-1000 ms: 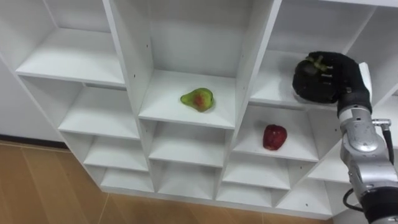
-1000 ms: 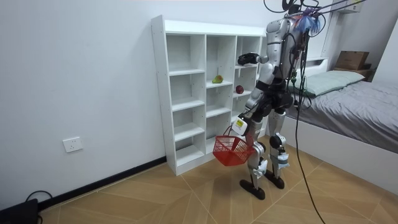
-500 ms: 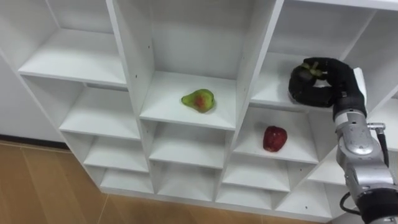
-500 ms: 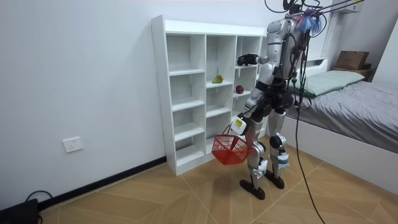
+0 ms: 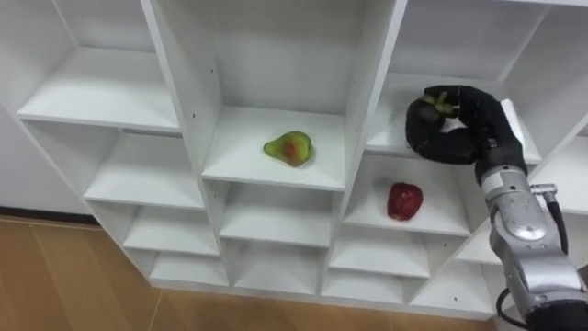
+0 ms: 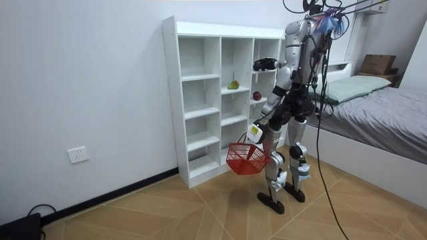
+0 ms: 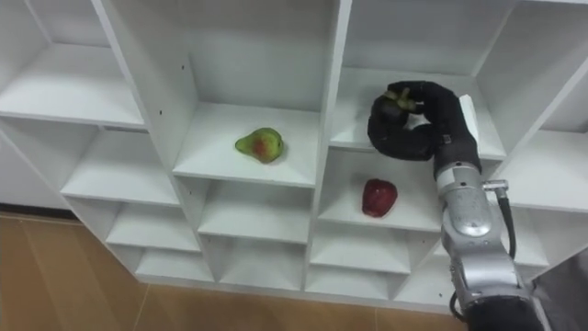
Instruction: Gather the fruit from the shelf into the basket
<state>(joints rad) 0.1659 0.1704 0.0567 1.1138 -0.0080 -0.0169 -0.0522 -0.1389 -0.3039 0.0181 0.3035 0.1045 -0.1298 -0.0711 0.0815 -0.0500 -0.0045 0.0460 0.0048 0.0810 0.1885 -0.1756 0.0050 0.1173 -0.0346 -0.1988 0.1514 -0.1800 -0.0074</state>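
Observation:
I stand in front of a white closet of open shelves [image 5: 366, 83]. My right hand [image 5: 464, 129] is black and is shut on a dark round fruit with a green stalk cap [image 5: 439, 103], held at the mouth of the upper right compartment. A green-red pear [image 5: 289, 147] lies on the middle shelf. A red fruit [image 5: 405, 200] sits one compartment below my right hand. In the room view my left hand [image 6: 256, 133] hangs low in front of my thighs, carrying a red basket [image 6: 245, 159] by its handle.
The other compartments of the closet [image 6: 200, 100] hold nothing. A bed [image 6: 373, 100] stands at the room view's right, close behind me. Wooden floor [image 6: 200, 213] stretches toward the room view's left, along a wall with a socket [image 6: 78, 155].
My right hand has drawn leftward and outward from the upper right compartment with the dark fruit in it. The red basket has swung slightly toward the closet.

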